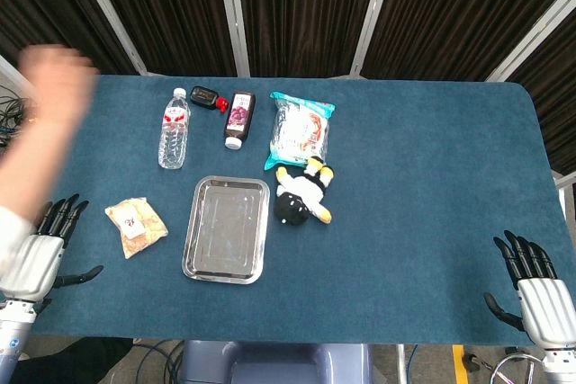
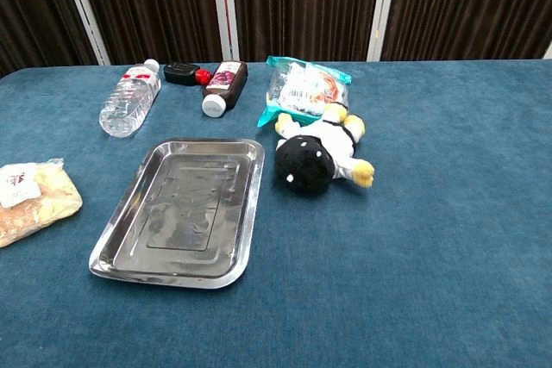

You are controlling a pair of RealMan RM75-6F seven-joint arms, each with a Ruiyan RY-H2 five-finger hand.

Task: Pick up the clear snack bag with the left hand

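Observation:
The clear snack bag [image 1: 136, 227] holds tan snacks and carries a white label; it lies flat near the table's left edge, left of the metal tray, and also shows at the left border of the chest view [image 2: 31, 199]. My left hand [image 1: 41, 256] rests at the table's front left corner, fingers spread and empty, a short way left of and below the bag. At the front right corner my right hand [image 1: 538, 294] is also spread and empty. Neither hand appears in the chest view.
A steel tray [image 1: 194, 258] lies in the front middle. Behind it are a water bottle [image 1: 175, 129], a dark bottle [image 1: 238, 118], a black and red item [image 1: 208, 96], a teal snack bag [image 1: 300, 128] and a black plush toy [image 1: 302, 195]. A person's blurred arm [image 1: 40, 132] reaches over the table's left edge.

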